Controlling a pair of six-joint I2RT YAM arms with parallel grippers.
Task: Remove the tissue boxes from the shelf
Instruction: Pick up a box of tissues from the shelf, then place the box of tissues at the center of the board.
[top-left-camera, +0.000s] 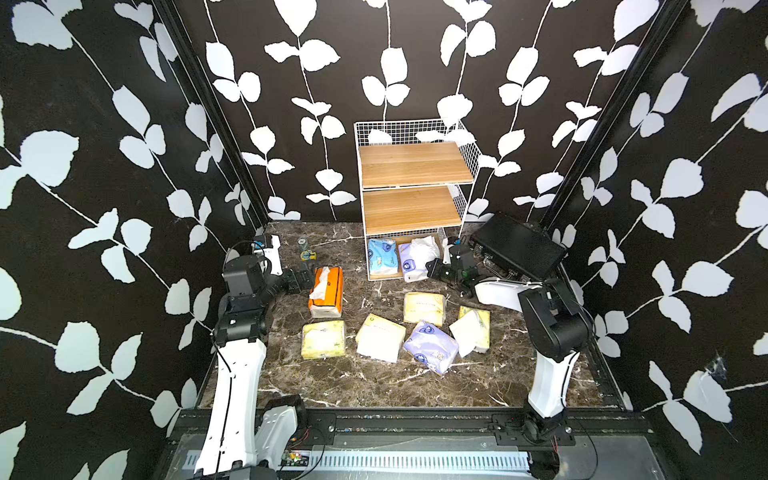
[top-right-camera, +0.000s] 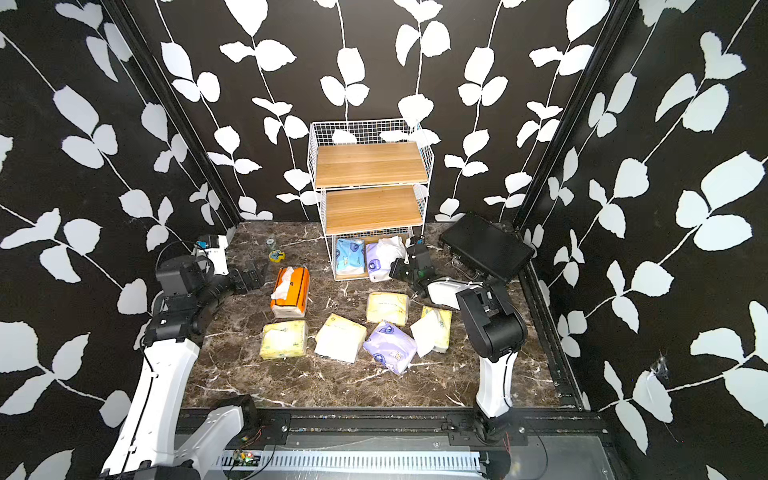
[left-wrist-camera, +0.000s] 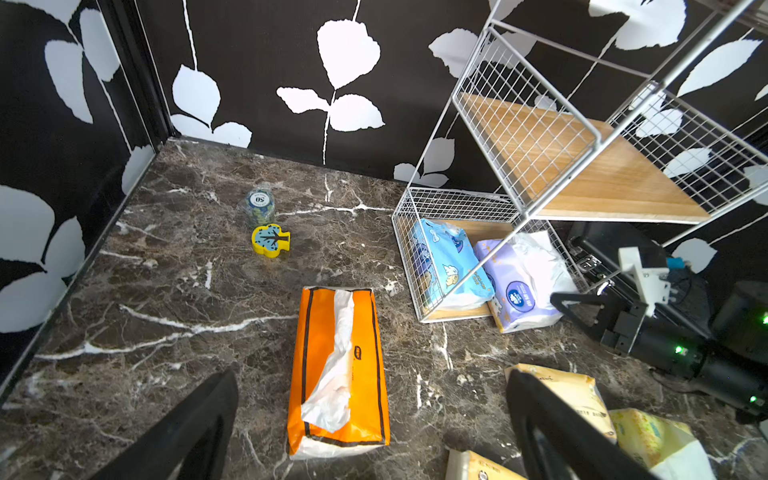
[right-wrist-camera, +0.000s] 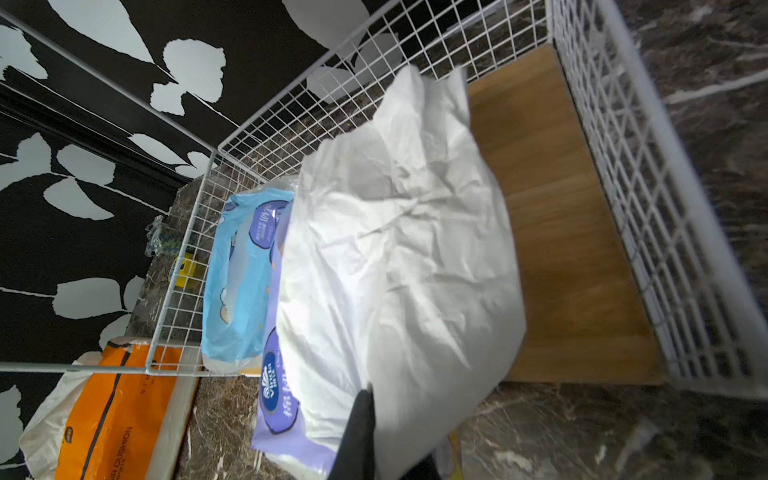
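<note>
Here, black case (top-left-camera: 519, 245) just beside shelf (top-left-camera: 411, 164), blue pack (top-left-camera: 382, 257) against lavender pack (top-left-camera: 413, 255).

The shelf's (top-left-camera: 411, 166) two upper tiers are open from the front; wire closes its sides and back. In the bottom tier the blue pack (top-left-camera: 382, 257) and lavender pack (top-left-camera: 415, 259) fill the left, with bare board beside them. The case (top-left-camera: 517, 245) crowds the shelf's right side. Loose packs (top-left-camera: 380, 338) litter the mid tabletop (top-left-camera: 374, 386); its near strip is free.
</note>
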